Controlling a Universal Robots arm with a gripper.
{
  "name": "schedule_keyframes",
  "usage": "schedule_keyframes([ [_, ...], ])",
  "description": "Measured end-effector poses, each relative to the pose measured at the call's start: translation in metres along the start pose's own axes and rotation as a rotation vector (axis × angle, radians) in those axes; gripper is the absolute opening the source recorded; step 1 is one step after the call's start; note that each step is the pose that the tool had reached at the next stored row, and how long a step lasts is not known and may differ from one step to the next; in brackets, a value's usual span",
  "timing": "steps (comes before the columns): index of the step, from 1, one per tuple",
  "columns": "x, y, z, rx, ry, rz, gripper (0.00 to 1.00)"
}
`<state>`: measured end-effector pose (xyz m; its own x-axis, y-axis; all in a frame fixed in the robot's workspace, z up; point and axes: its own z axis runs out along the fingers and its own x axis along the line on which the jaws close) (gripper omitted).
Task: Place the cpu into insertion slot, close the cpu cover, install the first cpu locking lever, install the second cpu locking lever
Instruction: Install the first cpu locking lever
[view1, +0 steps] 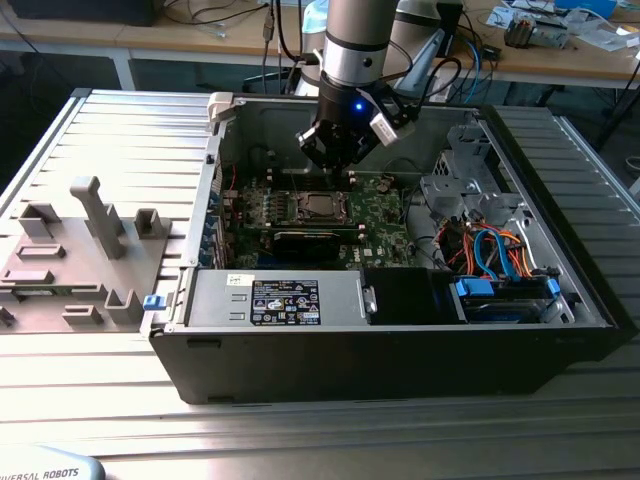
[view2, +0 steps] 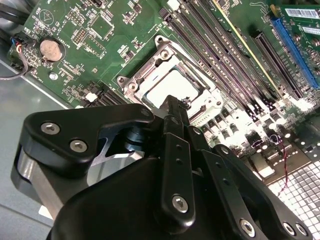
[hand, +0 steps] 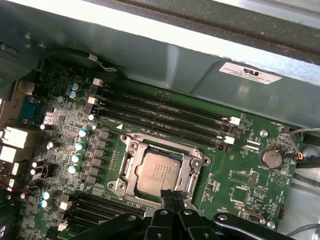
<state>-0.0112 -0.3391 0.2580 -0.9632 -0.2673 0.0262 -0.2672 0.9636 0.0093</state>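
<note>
The cpu (hand: 158, 174) is a flat, shiny grey square. It lies face up in the insertion slot (hand: 131, 150), under the cpu cover (hand: 194, 176). The gripper (hand: 171, 196) fingers are pressed together, holding nothing.

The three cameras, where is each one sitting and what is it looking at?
Exterior view: off the arm, looking down into the open computer case; the arm and gripper hang above the cpu.
First wrist view: rides on the arm, looking down at the green circuit board; the gripper pokes in at the edge of the cpu.
Second wrist view: rides on the arm, looking past the black gripper to the cpu.
All three show the cpu lying in the insertion slot.
</note>
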Motion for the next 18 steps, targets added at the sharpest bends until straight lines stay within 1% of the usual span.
schedule_keyframes([
  [18, 0.0000, 0.0000, 0.0000, 0.0004, 0.0001, -0.010, 0.11],
])
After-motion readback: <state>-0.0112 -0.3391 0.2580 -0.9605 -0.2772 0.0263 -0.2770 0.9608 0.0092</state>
